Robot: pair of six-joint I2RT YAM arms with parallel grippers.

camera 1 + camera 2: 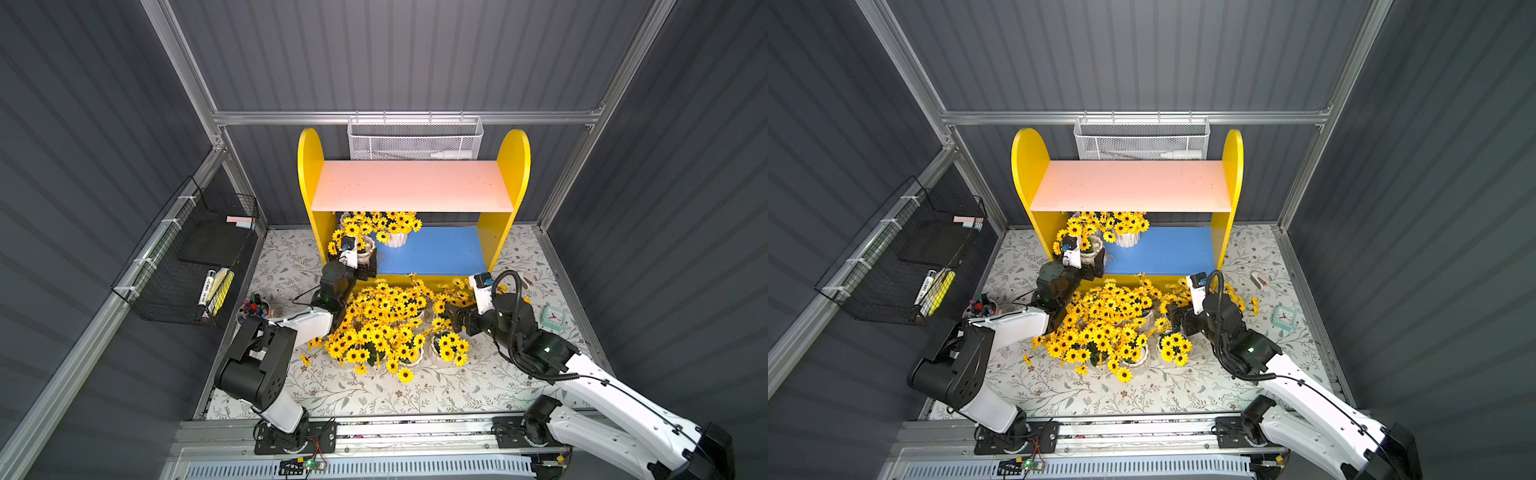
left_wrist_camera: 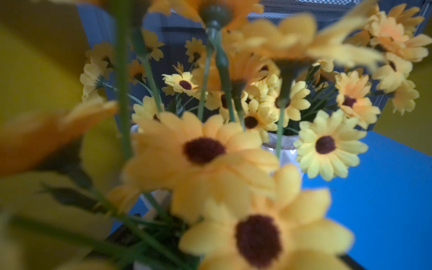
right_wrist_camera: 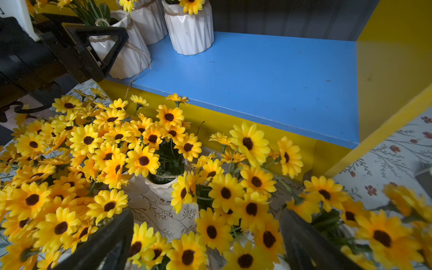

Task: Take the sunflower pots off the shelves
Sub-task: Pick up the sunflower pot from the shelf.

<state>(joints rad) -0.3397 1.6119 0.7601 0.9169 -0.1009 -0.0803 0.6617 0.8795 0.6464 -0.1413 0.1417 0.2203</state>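
Three white ribbed ceramic sunflower pots seen on blue lower board of yellow wooden shelves, 9 o'clock end. Front pot, tilted, straddled by open left pincer. Right pincer held released over pot cluster on floral counter, 6 o'clock of shelves.

Even overhead light; nearest sunflowers blurred

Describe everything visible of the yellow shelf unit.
The shelf unit stands upright on the floral mat. Painted wood by its look: two yellow side panels with rounded tops, a bare pale pink upper board, a blue lower board. Three pots stand at the lower board's left end; the left end effector straddles the front one.
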